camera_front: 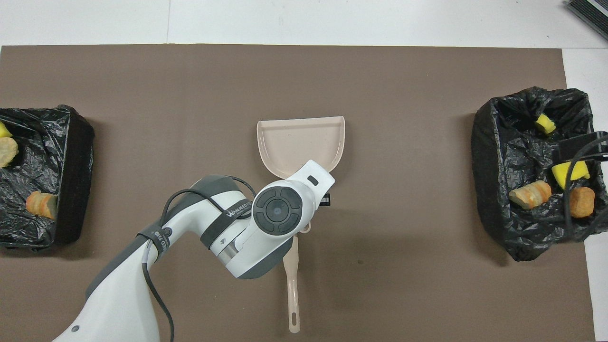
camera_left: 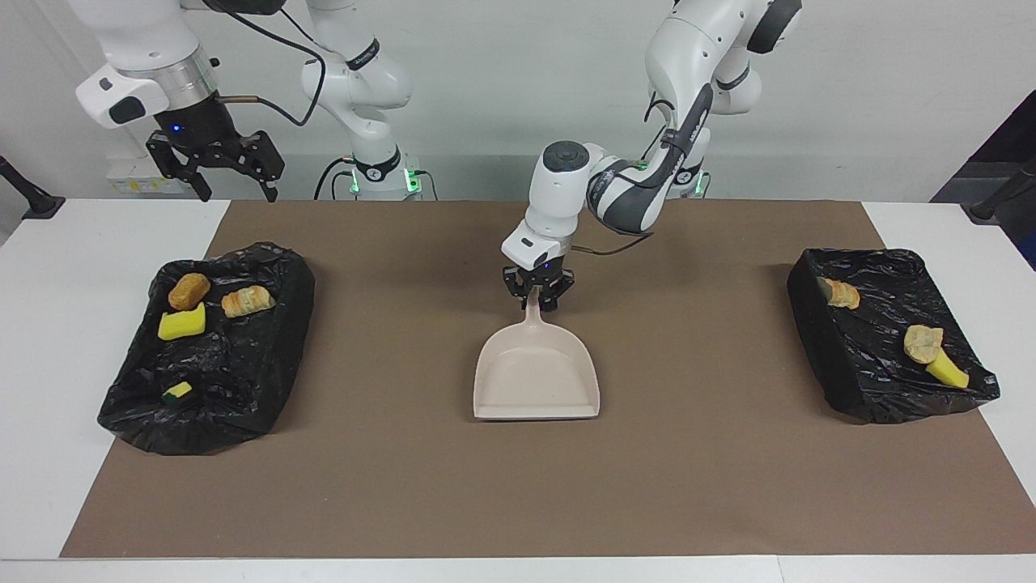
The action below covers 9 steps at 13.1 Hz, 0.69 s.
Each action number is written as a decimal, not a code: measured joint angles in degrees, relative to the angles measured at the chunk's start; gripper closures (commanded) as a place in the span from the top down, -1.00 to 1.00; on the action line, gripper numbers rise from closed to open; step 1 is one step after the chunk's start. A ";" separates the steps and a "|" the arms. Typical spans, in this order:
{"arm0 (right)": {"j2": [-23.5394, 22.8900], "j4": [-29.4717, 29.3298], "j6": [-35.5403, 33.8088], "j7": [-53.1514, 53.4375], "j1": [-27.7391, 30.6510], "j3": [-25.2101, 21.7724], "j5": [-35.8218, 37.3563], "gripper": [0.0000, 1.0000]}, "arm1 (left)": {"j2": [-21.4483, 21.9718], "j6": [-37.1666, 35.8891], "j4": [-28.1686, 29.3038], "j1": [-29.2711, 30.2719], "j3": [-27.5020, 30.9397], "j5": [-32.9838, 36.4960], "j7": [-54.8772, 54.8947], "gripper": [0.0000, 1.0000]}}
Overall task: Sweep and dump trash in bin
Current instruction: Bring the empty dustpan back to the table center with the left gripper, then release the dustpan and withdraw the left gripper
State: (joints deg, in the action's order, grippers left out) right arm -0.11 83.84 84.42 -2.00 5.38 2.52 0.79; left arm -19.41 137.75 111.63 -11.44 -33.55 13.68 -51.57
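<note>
The pale pink dustpan (camera_left: 537, 372) (camera_front: 299, 145) lies empty and low at the middle of the brown mat, its mouth pointing away from the robots. My left gripper (camera_left: 537, 301) is shut on its handle; in the overhead view the arm's wrist hides the grip. One black-bagged bin (camera_left: 210, 348) (camera_front: 532, 171) at the right arm's end holds trash: an orange-brown lump (camera_left: 188, 291), a beige chunk (camera_left: 248, 301) and yellow sponge bits (camera_left: 181, 325). The other bin (camera_left: 882, 332) (camera_front: 42, 175) at the left arm's end holds beige chunks (camera_left: 923, 342) and a yellow bit (camera_left: 947, 371). My right gripper (camera_left: 214, 170) waits open, raised over its end of the table.
A pink brush (camera_front: 292, 280) lies on the mat nearer to the robots than the dustpan, its head under the left arm. The brown mat (camera_left: 728, 486) covers most of the white table (camera_left: 48, 405).
</note>
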 measured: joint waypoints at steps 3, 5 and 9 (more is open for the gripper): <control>0.00 0.00 0.00 0.00 0.00 0.00 0.00 1.00 | -0.12 0.52 0.00 0.06 0.18 0.04 -2.48 1.00; 0.00 0.00 0.00 0.00 0.00 0.00 0.00 1.00 | -0.08 0.49 -0.20 0.82 0.45 0.04 -3.45 1.00; 0.00 0.00 0.00 0.00 0.00 0.00 0.00 1.00 | 2.72 -7.84 -3.45 3.56 4.17 0.19 -2.51 1.00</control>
State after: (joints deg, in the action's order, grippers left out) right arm -0.11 83.84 84.42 -2.00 5.38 2.52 0.79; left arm -16.68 129.91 108.19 -7.88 -29.38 13.87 -54.09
